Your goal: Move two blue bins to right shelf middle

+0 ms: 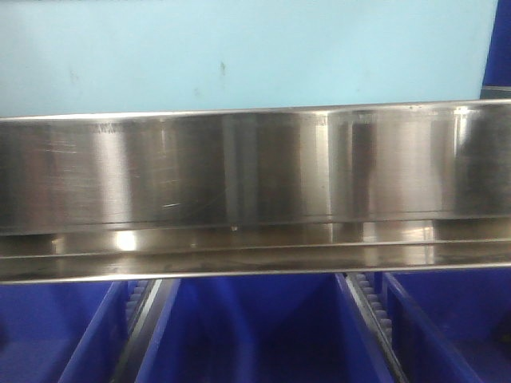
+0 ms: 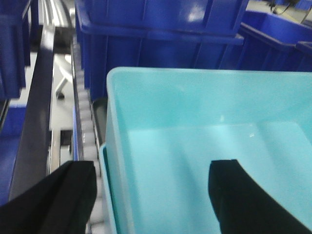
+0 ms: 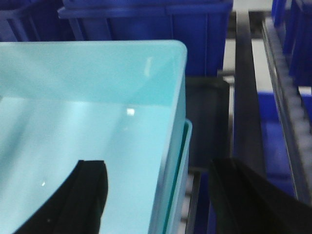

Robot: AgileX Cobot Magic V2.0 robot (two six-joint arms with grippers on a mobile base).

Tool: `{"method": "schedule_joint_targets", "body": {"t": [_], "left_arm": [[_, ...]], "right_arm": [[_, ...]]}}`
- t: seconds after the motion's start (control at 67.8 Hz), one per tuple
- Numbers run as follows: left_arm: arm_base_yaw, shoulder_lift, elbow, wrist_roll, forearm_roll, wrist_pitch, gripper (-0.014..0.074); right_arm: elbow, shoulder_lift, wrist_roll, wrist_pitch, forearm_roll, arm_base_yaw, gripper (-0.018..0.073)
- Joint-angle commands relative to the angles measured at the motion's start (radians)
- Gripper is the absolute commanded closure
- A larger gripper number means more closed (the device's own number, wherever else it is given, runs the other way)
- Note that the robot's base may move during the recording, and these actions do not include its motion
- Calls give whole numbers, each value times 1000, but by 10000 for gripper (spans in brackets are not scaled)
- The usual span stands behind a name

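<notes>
Claws are spread, unclamped: the left claw (image 2: 153, 165) is set astride the left wall of the nested turquoise bins (image 2: 195, 97), the right claw (image 3: 158, 163) astride the right. They are lodged beside a roller track (image 2: 85, 122), before a dark-blue crate (image 2: 161, 29). Glossy, rigid plastic is judged light but slippery, best pinched at both rims.

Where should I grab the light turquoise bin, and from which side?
Its two side walls, from above: the turquoise bin sits upright and open-topped with thin straight walls, so one finger fits inside, one outside. The left end effector and right end effector straddle opposite walls, open.
</notes>
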Motion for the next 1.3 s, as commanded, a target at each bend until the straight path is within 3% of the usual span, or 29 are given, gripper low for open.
{"method": "schedule_joint_targets", "body": {"t": [0.0,0.133,0.206,0.295,0.354,0.546,0.722,0.811,1.032,1.283], "left_arm": [[3,13,-73,-27,-17,140,207],[3,101,-227,-106,-17,437,207],[3,166,-320,-110,-21,613,207],[3,236,-414,-110,-24,763,207],[3,266,-454,-110,-21,829,207],[3,285,-467,-110,-22,829,207],[3,285,-431,-110,-73,829,207],[3,270,-386,-110,-91,829,207],[3,252,-323,-111,-54,829,207],[3,252,-299,-128,-65,829,207]], "right_arm": [[-73,7,-6,138,41,-3,219],[-197,75,1,410,115,-3,219],[-278,144,6,566,128,-3,219],[-342,198,10,695,128,-3,219],[-361,220,10,695,128,-3,219],[-356,223,36,695,145,-3,219],[-315,221,68,695,153,-3,219],[-269,211,70,695,204,-3,219],[-248,206,70,695,220,-3,219],[-246,219,70,695,220,-3,219]]}}
